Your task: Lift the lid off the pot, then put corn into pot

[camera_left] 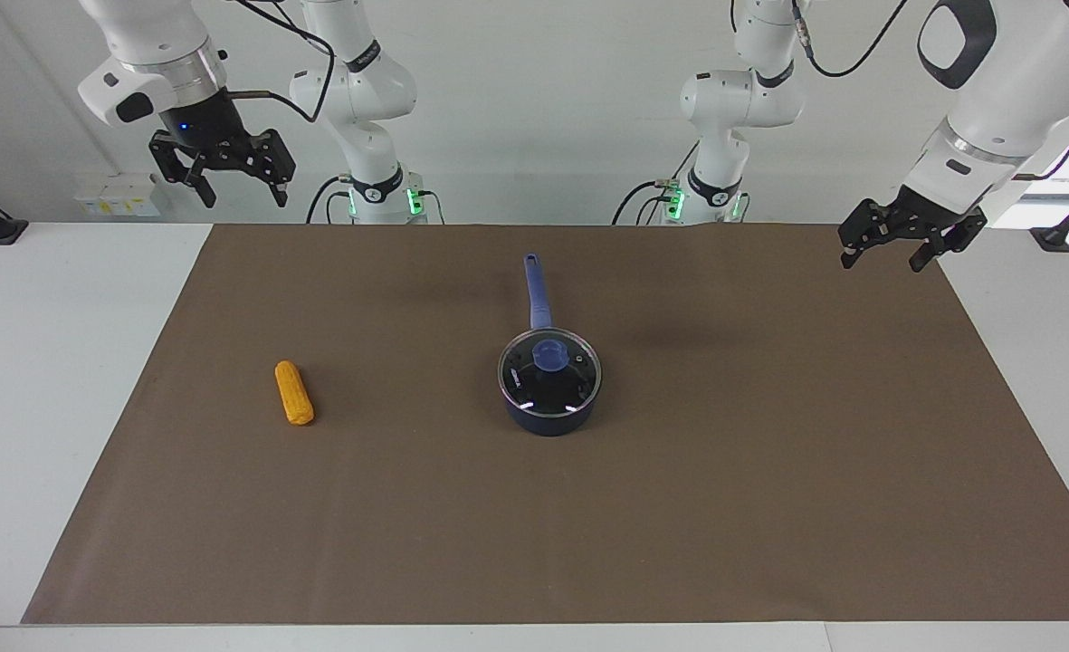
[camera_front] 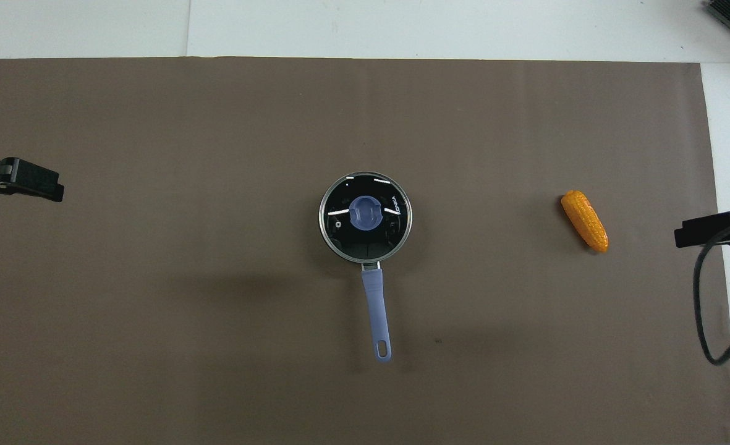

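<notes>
Sitting apart: one lidded pot (camera_left: 548,412), one corn (camera_left: 294,393); left gripper (camera_left: 887,253), right gripper (camera_left: 240,194) wide

A brown mat (camera_left: 769,471) covers the white table (camera_left: 54,362) before a pale wall (camera_left: 543,91).

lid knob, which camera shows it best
The overhead view: it looks straight down on the lid, so the blue knob shows whole at the centre of the glass. The facing view shows the same knob slantwise and smaller, with the lid seated on the pot.
</notes>
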{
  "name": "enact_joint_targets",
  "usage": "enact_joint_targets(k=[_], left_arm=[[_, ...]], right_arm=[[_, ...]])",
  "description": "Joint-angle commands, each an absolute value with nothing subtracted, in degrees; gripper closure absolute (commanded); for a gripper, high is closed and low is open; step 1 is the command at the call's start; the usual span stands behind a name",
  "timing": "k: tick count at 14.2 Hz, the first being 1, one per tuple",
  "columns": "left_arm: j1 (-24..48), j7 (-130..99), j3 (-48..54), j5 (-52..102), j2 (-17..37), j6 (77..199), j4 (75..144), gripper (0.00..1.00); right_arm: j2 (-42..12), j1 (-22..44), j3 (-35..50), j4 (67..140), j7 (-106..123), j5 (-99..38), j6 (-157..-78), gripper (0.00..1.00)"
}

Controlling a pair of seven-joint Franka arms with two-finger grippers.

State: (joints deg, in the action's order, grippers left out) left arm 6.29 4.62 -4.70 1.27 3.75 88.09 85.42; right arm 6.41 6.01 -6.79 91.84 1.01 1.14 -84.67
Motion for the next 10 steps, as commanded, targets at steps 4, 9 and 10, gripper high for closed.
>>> enact_joint_targets(k=[4, 9, 10], left_arm=[[5.4, 5.0, -4.1, 0.8, 1.8, 87.4, 87.7, 0.0], [5.9, 5.0, -4.1, 1.1, 1.8, 86.3, 87.5, 0.0], [6.1, 5.0, -4.1, 1.1, 1.8, 86.5, 87.5, 0.0]], right_arm=[[6.6, 5.6, -6.6, 92.2, 2.7, 1.7, -85.6, 0.0], [6.6, 5.5, -6.6, 92.2, 2.7, 1.7, -85.6, 0.0], [6.6, 5.5, -6.7, 92.1, 2.2, 1.7, -85.6, 0.0]])
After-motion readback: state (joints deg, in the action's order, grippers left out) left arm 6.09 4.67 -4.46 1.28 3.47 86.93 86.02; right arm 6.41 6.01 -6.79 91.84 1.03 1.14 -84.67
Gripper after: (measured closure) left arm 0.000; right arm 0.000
